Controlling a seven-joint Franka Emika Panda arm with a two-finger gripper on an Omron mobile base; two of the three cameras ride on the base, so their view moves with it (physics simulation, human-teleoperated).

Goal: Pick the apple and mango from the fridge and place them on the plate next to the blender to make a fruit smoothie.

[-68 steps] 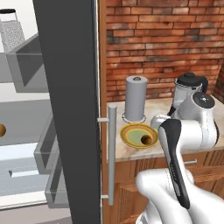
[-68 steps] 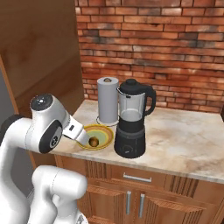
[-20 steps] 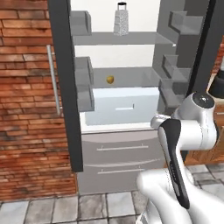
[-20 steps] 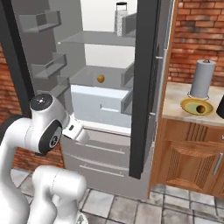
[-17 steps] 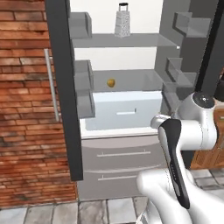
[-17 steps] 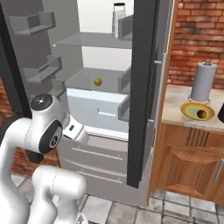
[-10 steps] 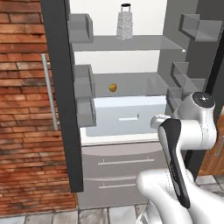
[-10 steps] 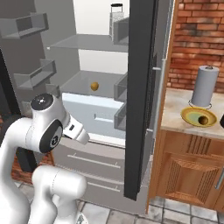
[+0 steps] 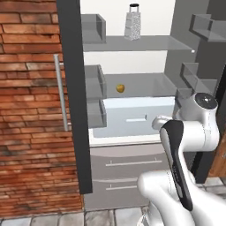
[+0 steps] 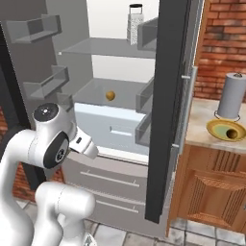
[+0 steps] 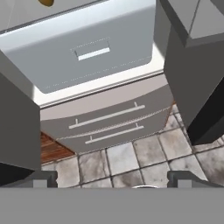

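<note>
The fridge [image 9: 73,97] stands open in front of me, its dark door [image 10: 168,110] swung out. A small round yellow-orange fruit [image 9: 120,88], which I take for the mango, lies on the glass shelf above the pale drawer [image 10: 110,95] [image 11: 46,2]. The yellow plate [image 10: 218,129] sits on the counter to the right, with a small dark round thing [image 10: 232,134] in it; apple or not, I cannot tell. My gripper [image 11: 112,180] is open and empty, held low in front of the drawers and well short of the fruit. The blender is out of view.
A metal grater [image 9: 132,22] stands on the top shelf. Grey door bins [image 9: 95,84] jut out on both sides of the opening. A grey paper roll [image 10: 229,98] stands behind the plate above a wooden cabinet [image 10: 206,192]. A brick wall [image 9: 26,132] lies to the left.
The base has driven from the counter to the fridge, so both base views shifted and the open fridge is more centred. The arm keeps its folded pose.
</note>
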